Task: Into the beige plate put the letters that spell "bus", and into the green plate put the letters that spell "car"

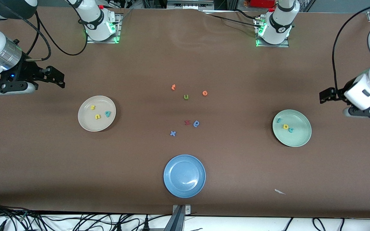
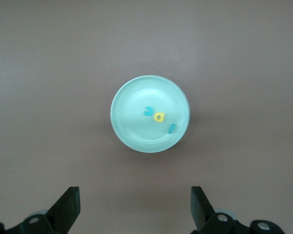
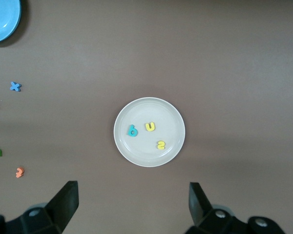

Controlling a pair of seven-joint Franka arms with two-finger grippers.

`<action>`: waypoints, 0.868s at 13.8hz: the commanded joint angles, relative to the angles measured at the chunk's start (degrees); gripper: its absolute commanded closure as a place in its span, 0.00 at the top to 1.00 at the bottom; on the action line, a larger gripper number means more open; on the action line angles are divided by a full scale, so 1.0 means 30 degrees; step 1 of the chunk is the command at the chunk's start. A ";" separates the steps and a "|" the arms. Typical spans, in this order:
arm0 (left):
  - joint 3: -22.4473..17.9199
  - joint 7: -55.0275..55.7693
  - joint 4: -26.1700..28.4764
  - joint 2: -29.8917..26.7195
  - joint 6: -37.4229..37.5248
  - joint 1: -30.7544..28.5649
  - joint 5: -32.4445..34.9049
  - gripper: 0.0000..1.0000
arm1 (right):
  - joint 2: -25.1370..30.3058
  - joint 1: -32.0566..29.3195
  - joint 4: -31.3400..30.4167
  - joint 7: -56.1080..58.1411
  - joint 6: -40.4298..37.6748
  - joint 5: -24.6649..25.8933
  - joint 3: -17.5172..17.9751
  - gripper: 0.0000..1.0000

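The beige plate (image 1: 87, 123) lies toward the right arm's end of the table and holds a teal b (image 3: 132, 130), a yellow u (image 3: 150, 126) and a yellow s (image 3: 160, 145). The green plate (image 1: 300, 138) lies toward the left arm's end with a teal c (image 2: 148, 111), a yellow a (image 2: 159, 117) and a teal r (image 2: 171, 128) in it. My right gripper (image 3: 132, 187) hangs open and empty over bare table beside the beige plate. My left gripper (image 2: 135, 195) is up over bare table beside the green plate, also open and empty.
An empty blue plate (image 1: 178, 179) sits near the front edge at mid-table. Loose letters lie in the middle: two orange ones (image 1: 173, 87) (image 1: 205, 93), an olive u (image 1: 186, 97), a red one (image 1: 187, 122), a blue one (image 1: 196, 123) and a blue x (image 1: 172, 133). A white scrap (image 1: 279, 192) lies nearby.
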State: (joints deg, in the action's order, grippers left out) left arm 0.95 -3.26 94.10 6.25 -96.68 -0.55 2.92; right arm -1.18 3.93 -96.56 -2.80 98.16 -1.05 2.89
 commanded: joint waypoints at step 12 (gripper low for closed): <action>-0.1253 -0.0759 -0.0929 -0.0705 0.1875 0.1295 -0.0944 1.00 | -0.0221 0.0038 0.0429 -0.0032 0.0122 0.0261 -0.0025 1.00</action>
State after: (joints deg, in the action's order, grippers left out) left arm -2.25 -3.90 91.63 4.38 -91.97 3.00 1.70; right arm -1.19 3.93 -96.56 -2.80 98.62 -1.04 2.89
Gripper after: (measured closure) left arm 0.000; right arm 0.000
